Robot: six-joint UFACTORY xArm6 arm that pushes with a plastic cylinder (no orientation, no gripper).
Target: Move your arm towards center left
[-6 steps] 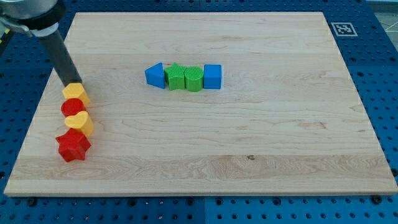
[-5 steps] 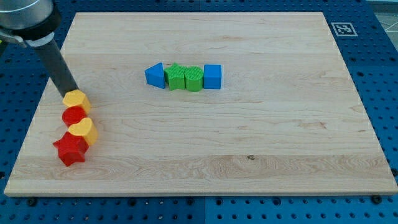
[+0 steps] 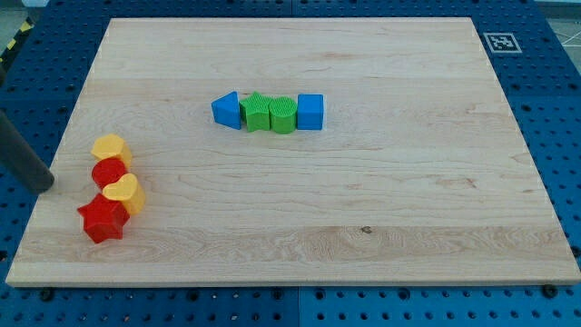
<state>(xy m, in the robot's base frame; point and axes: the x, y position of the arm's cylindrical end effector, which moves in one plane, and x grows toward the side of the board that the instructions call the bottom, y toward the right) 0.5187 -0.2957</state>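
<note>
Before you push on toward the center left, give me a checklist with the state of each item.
1. My tip in view: ok, near the board's left edge.
2. Tip clear of blocks: ok, a gap separates it from the red round block.
3. Left stack together: ok, yellow hexagon block, red round block, yellow heart block and red star block touch in a column.
4. Middle row undisturbed: ok, blue triangle block, green star block, green round block, blue cube sit side by side.
5. Tip exactly at center left: cannot tell.
</note>
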